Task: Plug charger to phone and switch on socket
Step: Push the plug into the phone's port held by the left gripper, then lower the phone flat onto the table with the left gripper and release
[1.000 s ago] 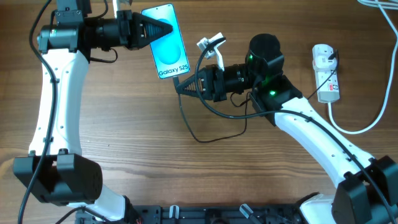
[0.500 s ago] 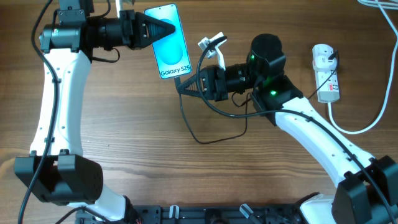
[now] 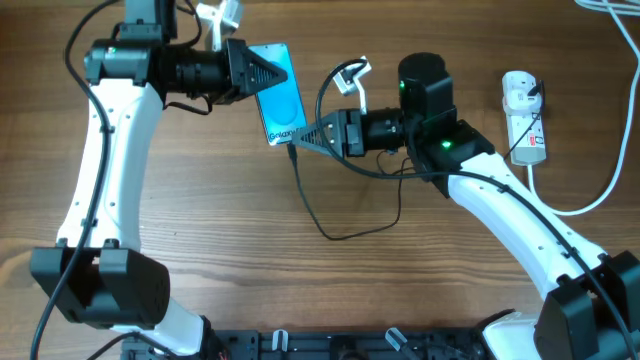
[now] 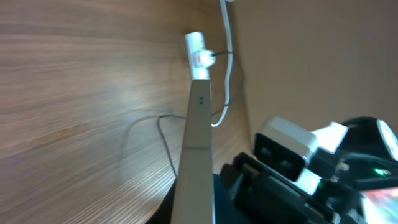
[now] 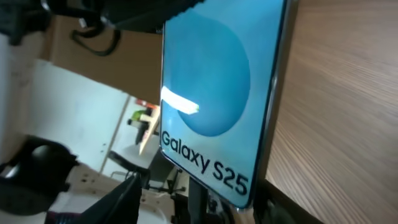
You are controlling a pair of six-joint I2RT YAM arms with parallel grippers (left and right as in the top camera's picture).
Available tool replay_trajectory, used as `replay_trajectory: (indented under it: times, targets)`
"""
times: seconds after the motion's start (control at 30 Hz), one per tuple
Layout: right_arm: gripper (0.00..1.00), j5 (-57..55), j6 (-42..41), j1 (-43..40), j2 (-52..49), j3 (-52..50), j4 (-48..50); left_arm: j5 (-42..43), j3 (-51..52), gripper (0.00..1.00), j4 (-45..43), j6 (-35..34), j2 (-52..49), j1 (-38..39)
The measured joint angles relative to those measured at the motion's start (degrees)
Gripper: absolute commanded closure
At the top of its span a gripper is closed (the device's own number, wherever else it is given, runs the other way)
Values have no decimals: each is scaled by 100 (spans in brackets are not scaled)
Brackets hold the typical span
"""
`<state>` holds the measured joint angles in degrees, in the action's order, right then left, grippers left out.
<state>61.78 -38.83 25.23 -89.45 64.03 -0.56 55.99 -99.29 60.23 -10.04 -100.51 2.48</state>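
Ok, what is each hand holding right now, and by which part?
Left hand grips the phone near the end opposite its Galaxy S25 text. Right hand is letting go of the charger at its connector tip.

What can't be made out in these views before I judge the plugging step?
1. Connector seating: overhead, the right claw covers where the charger would meet the phone; the right wrist view shows only dark shapes below that end.
2. Socket switch position: too small overhead, blurred in the left wrist view.
3. Left claw grip: the left wrist view's bottom edge cuts off its contact with the phone.
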Motion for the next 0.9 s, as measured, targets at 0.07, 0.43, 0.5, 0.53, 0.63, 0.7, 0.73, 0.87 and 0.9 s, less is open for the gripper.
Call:
replay_trajectory:
  times: [0.07,0.43,0.5,0.53,0.63,0.7,0.73,0.87,0.9]
  targets:
    - [40,-389,278,-2,0,20,-590,-262,219,96,2,90,0,0]
    - [36,-3029,883,-2,7,35,-2234,-1091,2074,96,-1801,190,-155,0]
    - [36,-3195,916,-2,7,35,-2295,-1145,2096,96,-2065,133,-409,7]
    - [36,-3270,920,-2,7,35,-2304,-1176,2098,96,-2199,111,-588,11]
    - [36,-3362,940,-2,7,35,-2306,-1270,2122,96,-2594,22,-1086,70]
    - [36,-3383,940,-2,7,33,-2308,-1401,2124,96,-2887,-105,-1373,170]
    - [36,-3390,942,-2,7,35,-2310,-1458,2124,96,-2940,-160,-1464,225]
    - [36,-3403,942,-2,7,33,-2361,-1565,2124,96,-2968,-280,-1720,433]
    - [36,-3423,942,-2,7,35,-2380,-1569,2124,96,-2955,-297,-1792,507]
